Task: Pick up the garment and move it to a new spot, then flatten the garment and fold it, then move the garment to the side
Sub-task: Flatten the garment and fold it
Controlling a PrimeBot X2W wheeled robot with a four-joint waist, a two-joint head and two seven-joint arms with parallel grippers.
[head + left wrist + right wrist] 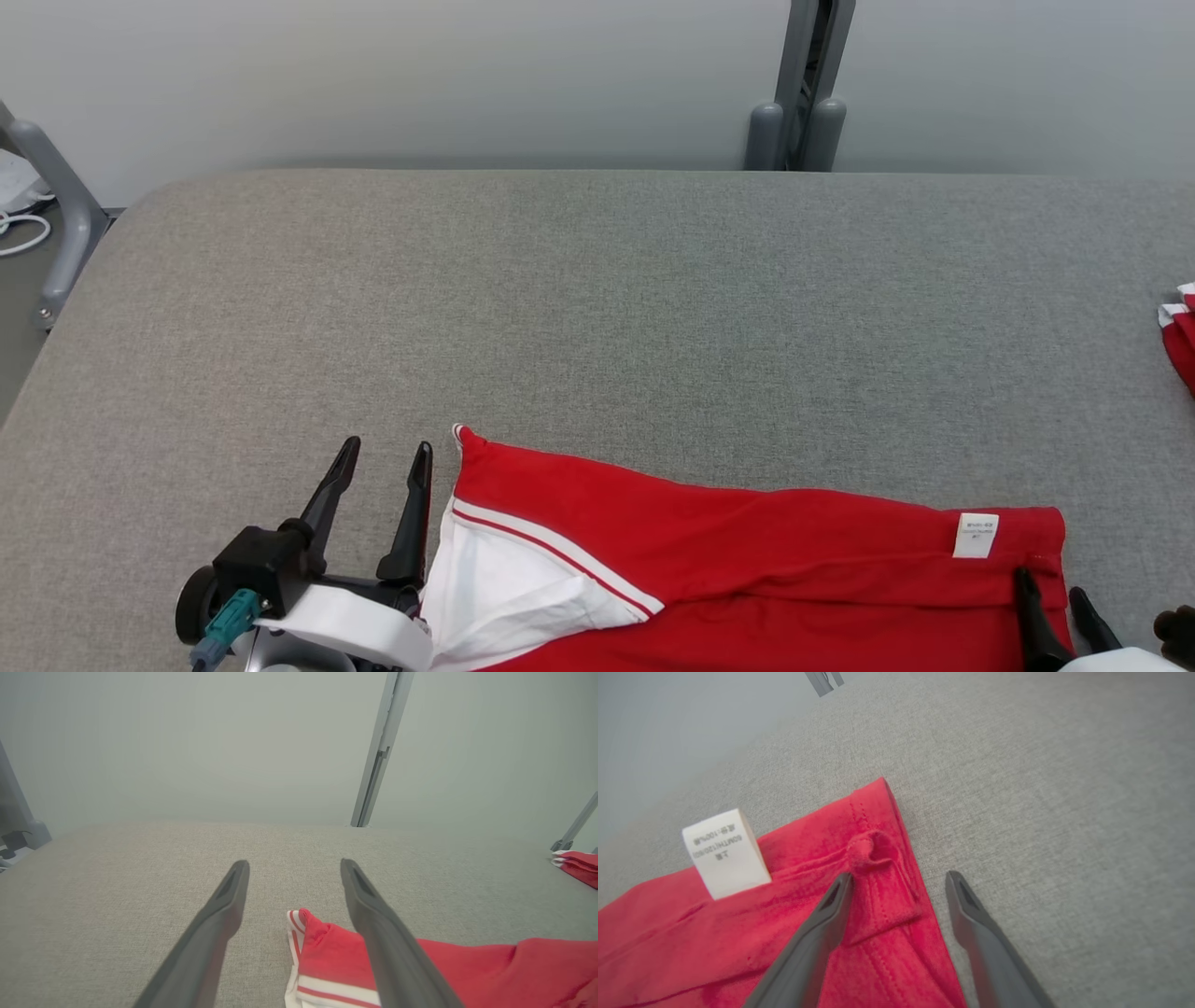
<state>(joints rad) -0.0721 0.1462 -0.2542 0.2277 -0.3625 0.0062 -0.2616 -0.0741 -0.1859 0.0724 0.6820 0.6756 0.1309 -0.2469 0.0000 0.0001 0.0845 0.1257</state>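
A red garment (747, 579) with white panels and a white care label (976, 535) lies folded along the near edge of the grey table (597, 308). My left gripper (385, 455) stands open just left of the garment's sleeve end, which the left wrist view shows as a red and white striped cuff (299, 924) between and beneath the open left gripper (294, 865). My right gripper (1053, 581) is open over the garment's right hem corner. In the right wrist view the right gripper (900, 877) straddles the red hem edge (896, 826), one finger over cloth, one over table.
Another red and white folded cloth (1178, 331) lies at the table's right edge. A grey post (803, 84) stands behind the table's far edge, and a grey frame leg (56, 187) rises at the left. The table's far half is bare grey fabric.
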